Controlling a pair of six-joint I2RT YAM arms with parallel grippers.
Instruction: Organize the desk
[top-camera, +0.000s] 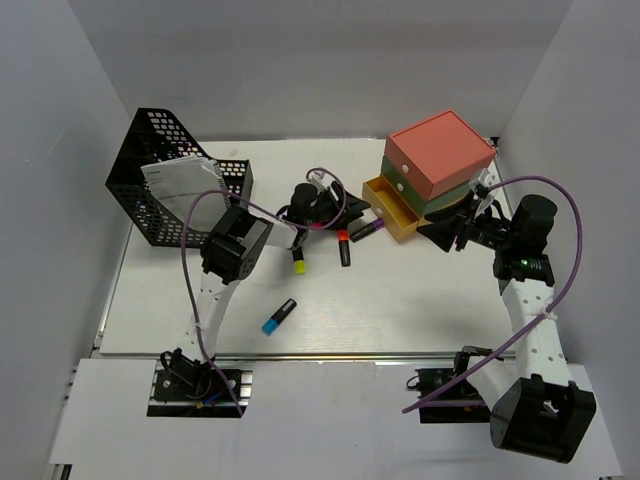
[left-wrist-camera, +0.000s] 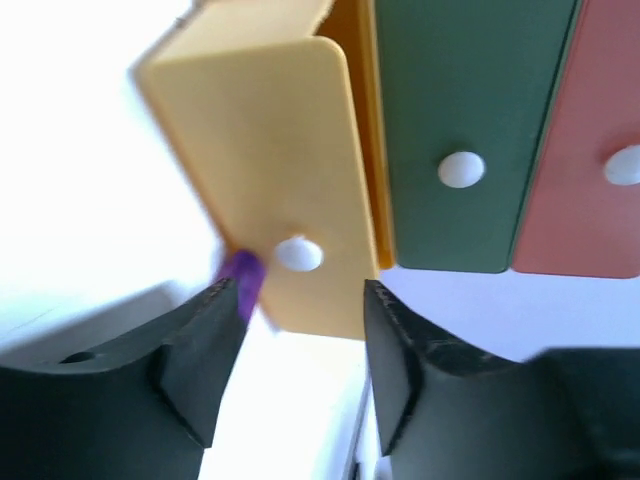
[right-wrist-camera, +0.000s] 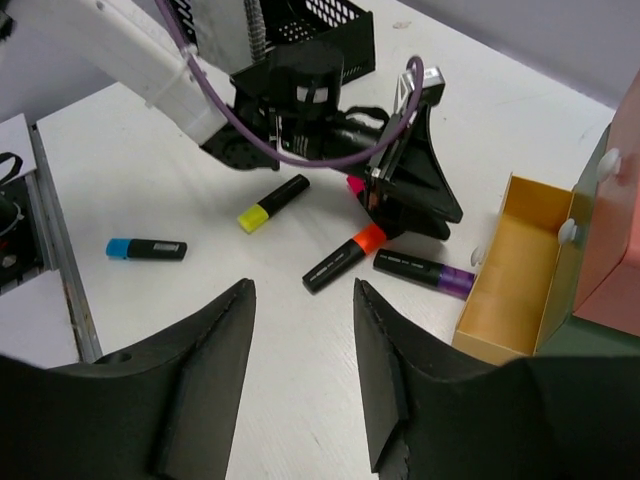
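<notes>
Right end effector (right-wrist-camera: 302, 295): nearest my lens; its two black fingers stand apart with only bare white between them and nothing gripped. From overhead I see it beside the stack of drawers on the right.
Left end effector (left-wrist-camera: 300, 300): fingers apart, nothing between them; it points at the front of the yellow drawer (left-wrist-camera: 270, 170).
Surface (top-camera: 400, 320): the wide white top under both arms, with a metal rail along its near edge.
Drawer box (top-camera: 440, 155): at the far right of the surface, coral on top, green in the middle, and the yellow drawer at the bottom standing open.
Purple marker (right-wrist-camera: 425, 272): lies flat just beside the open drawer, close to the left fingers; I cannot tell whether it touches one.
Orange-capped marker (right-wrist-camera: 343, 258): flat on the surface, near the purple one.
Yellow-capped marker (right-wrist-camera: 273, 203): flat, left of the orange-capped marker.
Blue-capped marker (right-wrist-camera: 146, 249): alone, well apart from the others, toward the near edge.
Pink cap (right-wrist-camera: 354, 185): peeks out beside the left end effector; the rest is hidden.
Mesh basket (top-camera: 150, 190): black, at the far left corner, holding white paper (top-camera: 180, 180).
</notes>
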